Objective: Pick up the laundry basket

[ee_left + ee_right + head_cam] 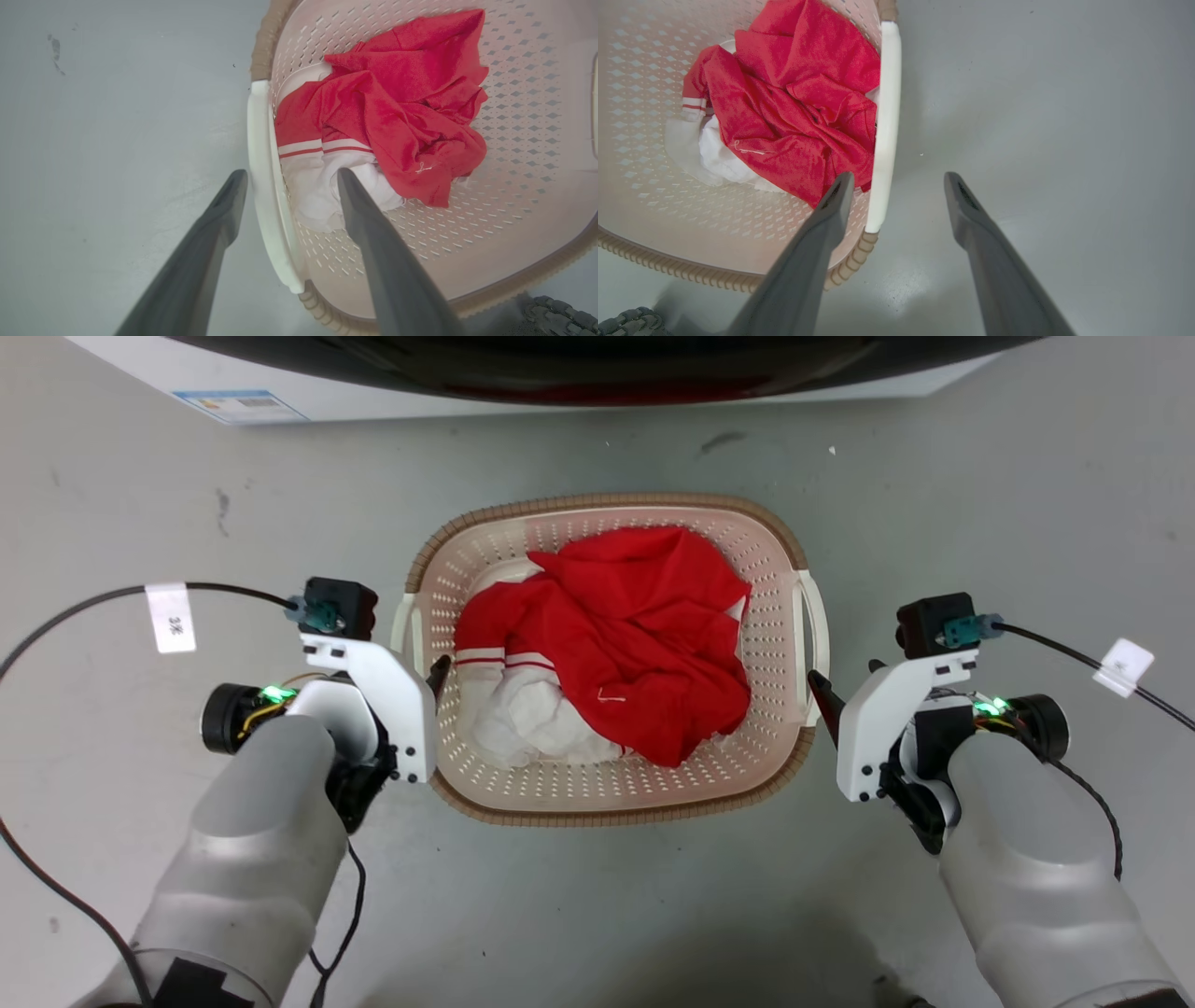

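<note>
Laundry basket, perf. plastic, woven-look rim, red cloth

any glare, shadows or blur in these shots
Head view: even light, laundry basket sharp, soft shadow on the floor at the bottom edge. Left wrist view: left gripper soft-focused close to the lens. Right wrist view: pale glare patch on the floor beside the basket's corner.

You can see just the bottom of the washer; the top edge cuts it off. Its blue label is too small to read. In the laundry basket, the red cloth hides part of the white cloth. The left wrist view cuts off a dark bumpy thing in its corner, and you cannot tell what it is.
</note>
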`<state>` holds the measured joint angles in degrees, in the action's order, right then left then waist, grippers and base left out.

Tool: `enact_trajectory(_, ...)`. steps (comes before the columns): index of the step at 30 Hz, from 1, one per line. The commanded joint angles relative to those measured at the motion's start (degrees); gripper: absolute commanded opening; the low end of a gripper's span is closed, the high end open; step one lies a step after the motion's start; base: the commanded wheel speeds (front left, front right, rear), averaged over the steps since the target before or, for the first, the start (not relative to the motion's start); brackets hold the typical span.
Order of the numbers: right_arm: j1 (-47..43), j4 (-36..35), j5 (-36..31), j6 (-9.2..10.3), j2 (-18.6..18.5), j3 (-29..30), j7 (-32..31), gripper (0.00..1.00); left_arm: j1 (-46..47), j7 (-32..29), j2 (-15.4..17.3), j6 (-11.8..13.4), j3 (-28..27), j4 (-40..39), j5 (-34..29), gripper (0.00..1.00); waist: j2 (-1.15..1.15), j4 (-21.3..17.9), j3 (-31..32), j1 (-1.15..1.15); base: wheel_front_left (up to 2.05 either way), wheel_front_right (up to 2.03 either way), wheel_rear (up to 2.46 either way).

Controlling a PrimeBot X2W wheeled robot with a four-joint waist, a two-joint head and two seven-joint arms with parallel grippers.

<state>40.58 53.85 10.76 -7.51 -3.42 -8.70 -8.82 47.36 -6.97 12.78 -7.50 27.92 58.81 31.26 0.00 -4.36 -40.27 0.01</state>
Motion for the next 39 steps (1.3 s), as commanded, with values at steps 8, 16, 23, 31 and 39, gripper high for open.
enact_trajectory(8, 6.23, 7.71, 3.33, 0.04, 0.58, -4.76, 0.05, 1.00, 2.92, -3.70, 3.81, 0.04, 4.41, 1.22, 5.96, 1.00, 0.00, -2.09, -3.96, -0.01, 0.00, 0.00, 0.00)
enact_trajectory(16, 9.09, 10.08, 10.57, 0.04, 0.61, -11.35, -0.42, 1.00, 4.54, -5.74, 5.46, 0.04, 8.15, 1.96, 9.75, 1.00, 0.00, -2.18, -6.18, -0.01, 0.00, 0.00, 0.00)
enact_trajectory(23, 10.92, 11.53, 15.15, 0.04, 0.60, -15.45, -0.22, 1.00, 6.07, -5.52, 5.95, 0.04, 10.47, 3.17, 11.99, 1.00, 0.00, -2.31, -7.46, -0.01, 0.00, 0.00, 0.00)
enact_trajectory(31, 13.13, 14.27, 18.22, 0.04, 0.61, -17.77, 0.06, 0.00, 8.22, -4.28, 5.69, 0.04, 12.53, 4.18, 13.92, 0.22, 0.00, -2.14, -8.73, -0.01, 0.00, 0.00, 0.00)
enact_trajectory(39, 14.08, 15.92, 20.21, 0.05, 0.31, -19.68, 0.34, 0.00, 8.76, -4.18, 5.61, 0.07, 14.28, 4.97, 16.02, 0.00, 0.00, -2.03, -8.64, -0.01, 0.00, 0.00, 0.00)
